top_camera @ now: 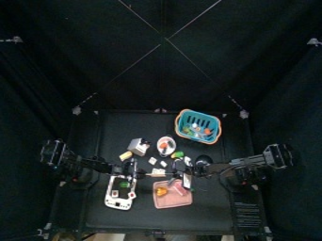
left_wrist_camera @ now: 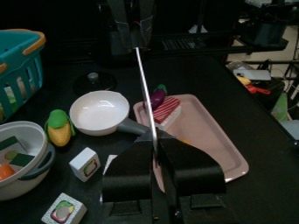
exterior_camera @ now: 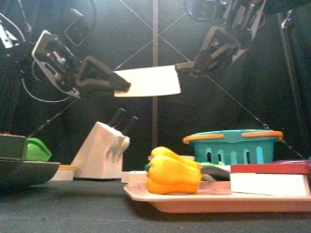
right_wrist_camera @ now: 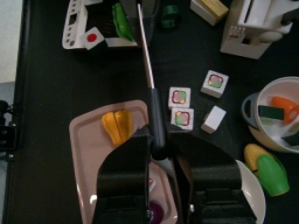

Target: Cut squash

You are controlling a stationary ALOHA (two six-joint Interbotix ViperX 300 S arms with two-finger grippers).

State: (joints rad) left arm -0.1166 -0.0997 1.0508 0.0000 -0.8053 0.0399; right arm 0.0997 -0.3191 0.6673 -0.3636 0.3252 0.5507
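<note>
**Both grippers on the cleaver, squash below**

Left gripper (left_wrist_camera: 158, 179) and right gripper (right_wrist_camera: 163, 166) each clamp the broad steel cleaver (exterior_camera: 152, 82), held level in the air above the table; the yellow squash (exterior_camera: 173, 171) lies beneath it on the pink plastic tray (exterior_camera: 219, 198), well apart from the blade; a teal basket (exterior_camera: 231, 146) stands behind the tray, a white knife block (exterior_camera: 100, 150) beside it

Glossy yellow squash (exterior_camera: 173, 171); matt pink plastic tray (exterior_camera: 219, 198); smooth cleaver blade (exterior_camera: 148, 82)

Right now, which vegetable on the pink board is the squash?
The yellow one, at the board's end nearest the knife block; the other is dark purple.
</note>
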